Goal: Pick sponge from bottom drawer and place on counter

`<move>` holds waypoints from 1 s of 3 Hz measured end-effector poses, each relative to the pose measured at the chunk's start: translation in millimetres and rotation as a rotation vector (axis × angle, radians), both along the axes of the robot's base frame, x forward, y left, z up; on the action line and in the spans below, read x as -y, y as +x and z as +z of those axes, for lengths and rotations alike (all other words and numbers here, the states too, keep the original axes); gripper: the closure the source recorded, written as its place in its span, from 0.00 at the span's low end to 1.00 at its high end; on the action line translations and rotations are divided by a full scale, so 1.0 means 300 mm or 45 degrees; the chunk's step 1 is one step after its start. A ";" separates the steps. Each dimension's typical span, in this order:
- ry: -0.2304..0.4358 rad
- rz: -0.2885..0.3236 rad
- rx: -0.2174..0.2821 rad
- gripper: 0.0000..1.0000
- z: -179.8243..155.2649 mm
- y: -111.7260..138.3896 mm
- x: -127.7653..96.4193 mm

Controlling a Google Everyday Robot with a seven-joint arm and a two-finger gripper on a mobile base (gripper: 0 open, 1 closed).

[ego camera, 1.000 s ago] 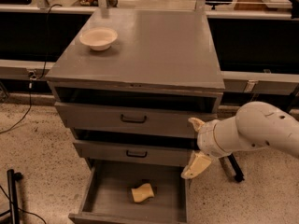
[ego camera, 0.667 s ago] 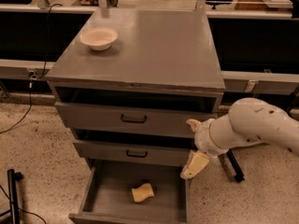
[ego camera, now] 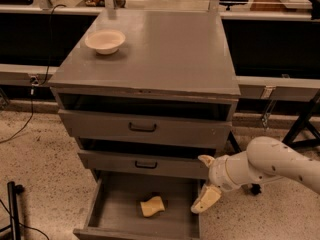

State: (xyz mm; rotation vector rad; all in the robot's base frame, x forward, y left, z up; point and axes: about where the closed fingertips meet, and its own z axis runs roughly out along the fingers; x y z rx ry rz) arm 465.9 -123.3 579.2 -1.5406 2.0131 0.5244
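The sponge (ego camera: pixel 152 206), a pale yellow-tan block with a pinched waist, lies on the floor of the bottom drawer (ego camera: pixel 112 211), which is pulled out. My gripper (ego camera: pixel 205 180) is open, with cream fingers spread one above the other. It hangs at the drawer's right side, to the right of the sponge and a little above it, holding nothing. The counter (ego camera: pixel 160 49) is the flat grey cabinet top above.
A cream round bowl (ego camera: pixel 105 40) stands on the counter's back left. The two upper drawers (ego camera: pixel 142 127) with dark handles stick out slightly. A black stand (ego camera: pixel 14 209) is at the lower left, dark table legs (ego camera: pixel 300 126) at the right. Speckled floor surrounds the cabinet.
My arm and gripper have shifted slightly left and down toward the open bottom drawer. The sponge has not moved.
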 end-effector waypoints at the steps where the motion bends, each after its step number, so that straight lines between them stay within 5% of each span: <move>1: 0.123 -0.033 0.014 0.00 -0.163 -0.052 0.007; 2: 0.068 -0.075 0.057 0.00 -0.292 -0.082 0.028; 3: 0.053 -0.131 0.108 0.00 -0.299 -0.039 0.037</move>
